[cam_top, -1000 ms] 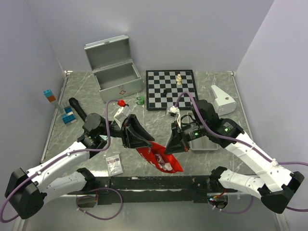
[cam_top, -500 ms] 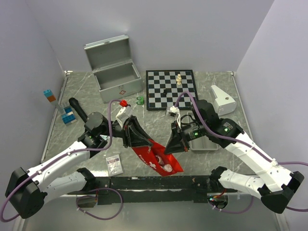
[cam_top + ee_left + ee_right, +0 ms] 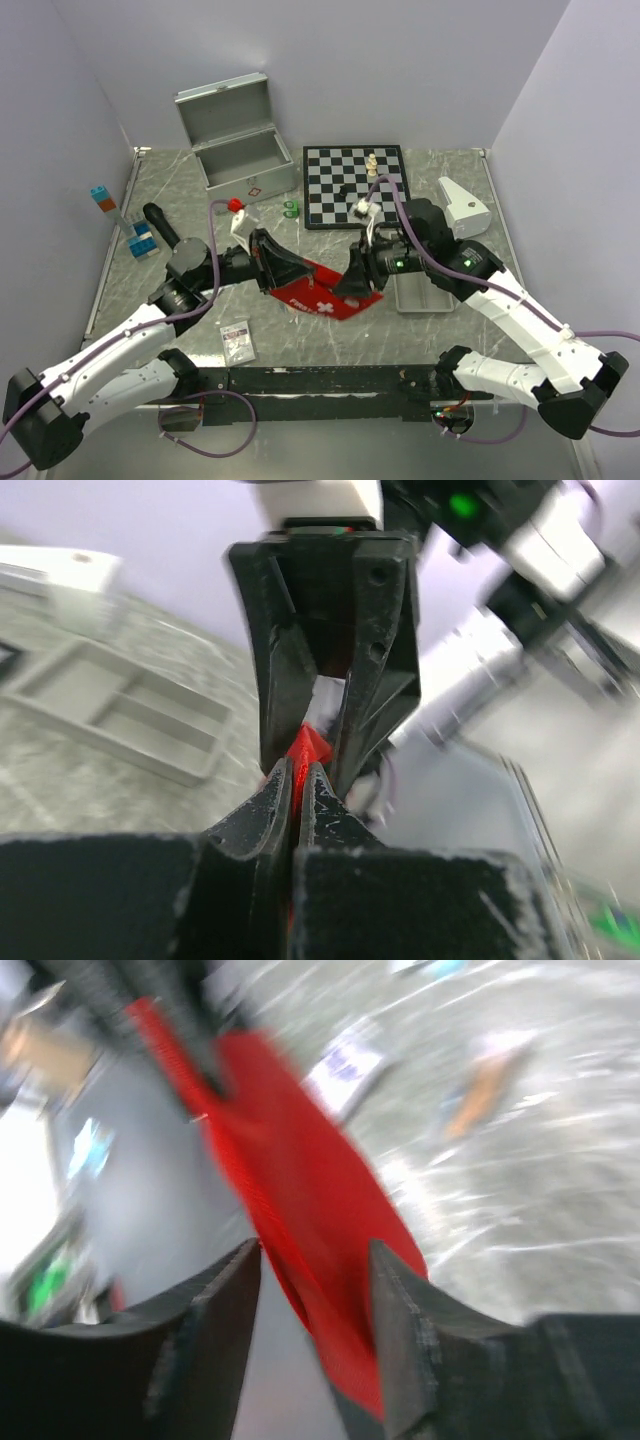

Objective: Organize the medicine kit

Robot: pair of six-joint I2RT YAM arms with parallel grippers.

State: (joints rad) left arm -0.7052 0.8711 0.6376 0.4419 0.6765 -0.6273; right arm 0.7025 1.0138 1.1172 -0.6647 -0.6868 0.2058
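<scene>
- My left gripper (image 3: 283, 280) is pinched tight on one end of the red pouch (image 3: 318, 293), which hangs on the near side of the silver case (image 3: 245, 170), well apart from it.
- My right gripper (image 3: 352, 285) has its fingers spread, with the pouch's other end lying between them.
- The case stands with its lid raised.

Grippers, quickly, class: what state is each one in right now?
Left gripper: closed, pinching the red pouch.
Right gripper: open, with the pouch passing between its parted fingers.
</scene>
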